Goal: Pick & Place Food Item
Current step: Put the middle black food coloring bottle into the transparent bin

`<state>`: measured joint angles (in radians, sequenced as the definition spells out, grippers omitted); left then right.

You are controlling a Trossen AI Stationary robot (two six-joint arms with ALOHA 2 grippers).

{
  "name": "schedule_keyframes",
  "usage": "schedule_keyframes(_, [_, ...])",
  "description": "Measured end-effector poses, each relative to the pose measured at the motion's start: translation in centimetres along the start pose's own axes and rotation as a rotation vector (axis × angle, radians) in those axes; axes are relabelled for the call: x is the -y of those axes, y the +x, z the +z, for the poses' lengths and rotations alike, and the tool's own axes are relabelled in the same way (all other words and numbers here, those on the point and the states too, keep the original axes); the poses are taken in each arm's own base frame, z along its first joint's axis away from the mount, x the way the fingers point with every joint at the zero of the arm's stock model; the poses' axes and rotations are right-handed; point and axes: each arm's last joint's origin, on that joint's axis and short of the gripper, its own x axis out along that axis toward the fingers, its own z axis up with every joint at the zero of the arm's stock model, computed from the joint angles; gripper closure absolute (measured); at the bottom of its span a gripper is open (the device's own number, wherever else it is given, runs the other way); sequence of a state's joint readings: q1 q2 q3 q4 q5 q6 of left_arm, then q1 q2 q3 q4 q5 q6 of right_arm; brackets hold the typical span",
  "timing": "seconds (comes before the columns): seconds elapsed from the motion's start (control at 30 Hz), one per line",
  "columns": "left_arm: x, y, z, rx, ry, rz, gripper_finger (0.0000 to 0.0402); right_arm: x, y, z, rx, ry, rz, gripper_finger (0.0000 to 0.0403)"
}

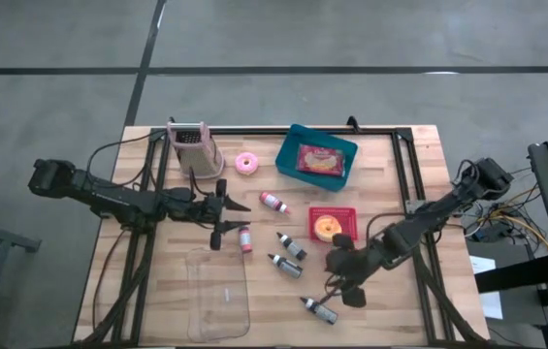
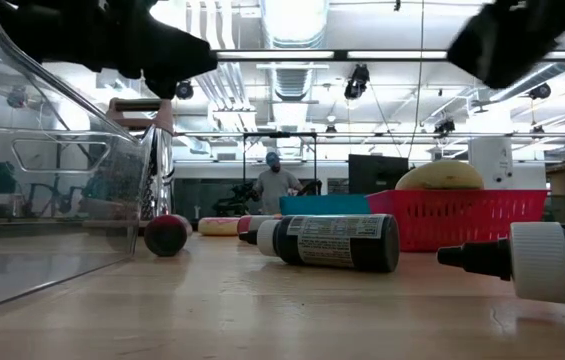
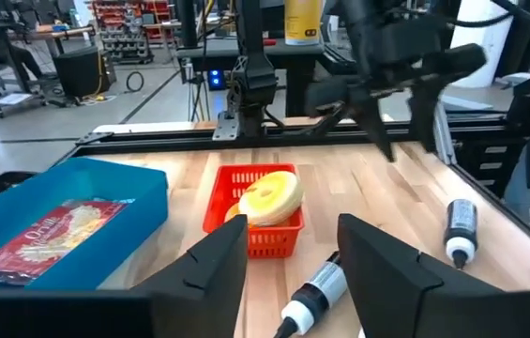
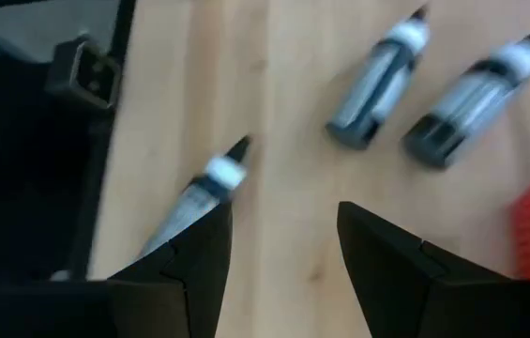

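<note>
A yellow round pastry (image 1: 327,226) lies in a small red basket (image 1: 343,212) right of the table's middle; it also shows in the left wrist view (image 3: 269,197). A pink donut (image 1: 246,163) lies on the table at the far side. A red food packet (image 1: 318,160) lies in a teal bin (image 1: 293,145). My left gripper (image 1: 221,211) is open and empty left of centre, pointing toward the basket. My right gripper (image 1: 347,269) is open and empty above the table, just on the near side of the basket, over small bottles (image 4: 382,80).
Several small bottles lie on the table: two pink ones (image 1: 274,202) (image 1: 245,237) and dark ones (image 1: 291,244) (image 1: 319,308). A clear plastic container (image 1: 217,291) sits at the near left. A pink grater (image 1: 194,145) stands at the far left. A person (image 2: 275,180) stands far behind the table.
</note>
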<state>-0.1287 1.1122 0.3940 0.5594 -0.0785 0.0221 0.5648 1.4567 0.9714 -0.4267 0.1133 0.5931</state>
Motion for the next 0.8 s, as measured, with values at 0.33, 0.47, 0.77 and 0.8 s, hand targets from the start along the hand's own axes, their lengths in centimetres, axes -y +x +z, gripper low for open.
schedule_keyframes(0.33, [-0.1, 0.0, -0.1, -0.004, 0.05, 0.034, 0.0222, -3.1, 3.3, 0.2, -0.136, 0.092, -0.014, 0.0211])
schedule_keyframes(0.47, [-0.1, 0.0, -0.1, -0.004, 0.052, 0.034, 0.0222, -4.5, 4.8, 1.7, -0.191, 0.018, -0.071, 0.0211])
schedule_keyframes(0.77, [0.0, 0.0, -0.1, -0.003, 0.043, 0.006, 0.0222, -4.4, 8.2, 5.8, -0.268, -0.194, -0.266, 0.0175])
schedule_keyframes(0.8, [0.0, 0.0, -0.1, -0.003, 0.039, 0.0, 0.0222, -4.0, 8.6, 6.2, -0.274, -0.203, -0.273, 0.0169])
